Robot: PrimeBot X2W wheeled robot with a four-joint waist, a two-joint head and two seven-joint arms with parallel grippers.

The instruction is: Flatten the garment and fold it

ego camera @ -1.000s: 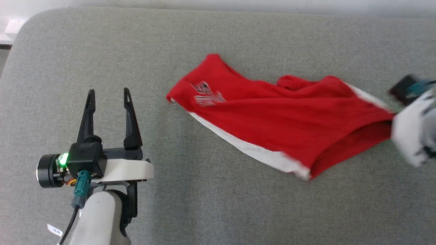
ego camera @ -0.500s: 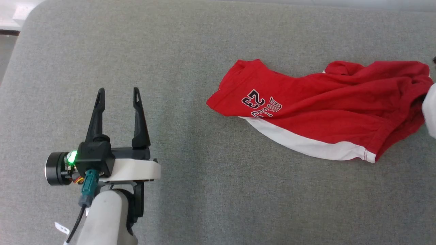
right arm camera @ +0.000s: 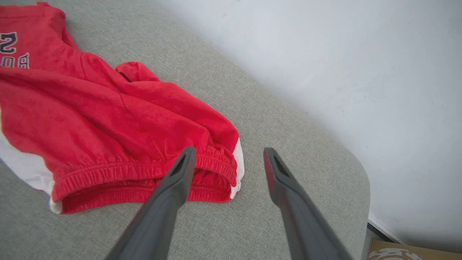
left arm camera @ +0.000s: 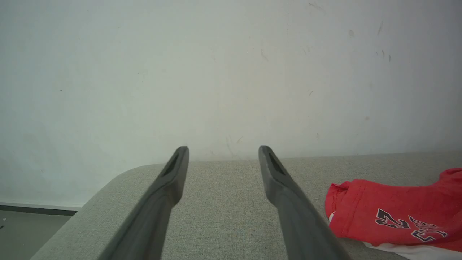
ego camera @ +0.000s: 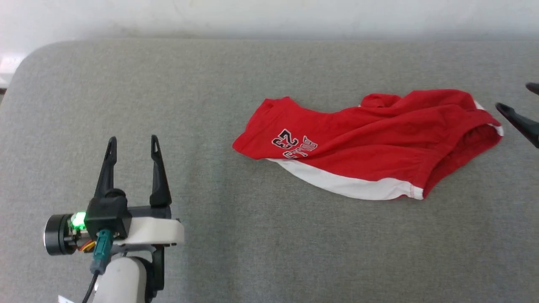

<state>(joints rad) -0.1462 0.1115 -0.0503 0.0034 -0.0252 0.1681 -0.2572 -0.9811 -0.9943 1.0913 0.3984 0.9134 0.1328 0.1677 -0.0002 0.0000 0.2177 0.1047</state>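
Observation:
The red shorts (ego camera: pixel 370 143) lie crumpled on the grey padded surface (ego camera: pixel 269 244), right of centre. A white band runs along their near edge and the "23" print (ego camera: pixel 286 139) faces up near the left end. From the left wrist the shorts (left arm camera: pixel 397 213) show at the lower right. My left gripper (ego camera: pixel 132 141) (left arm camera: pixel 223 150) stands open and empty, well to the left of the cloth. My right gripper (ego camera: pixel 516 99) (right arm camera: pixel 229 151) is open at the right edge. It hovers just off the elastic waistband (right arm camera: pixel 151 175) and holds nothing.
A pale wall (ego camera: pixel 269 17) runs behind the surface. The surface's rounded corners show at the far left (ego camera: pixel 29 59) and in the right wrist view (right arm camera: pixel 357 169). A cardboard box (right arm camera: pixel 411 251) sits on the floor beyond that corner.
My right gripper has let go of the waistband and drawn back open. The shorts, earlier lifted and dragged rightward, now lie settled. The head camera has shifted, showing more wall.

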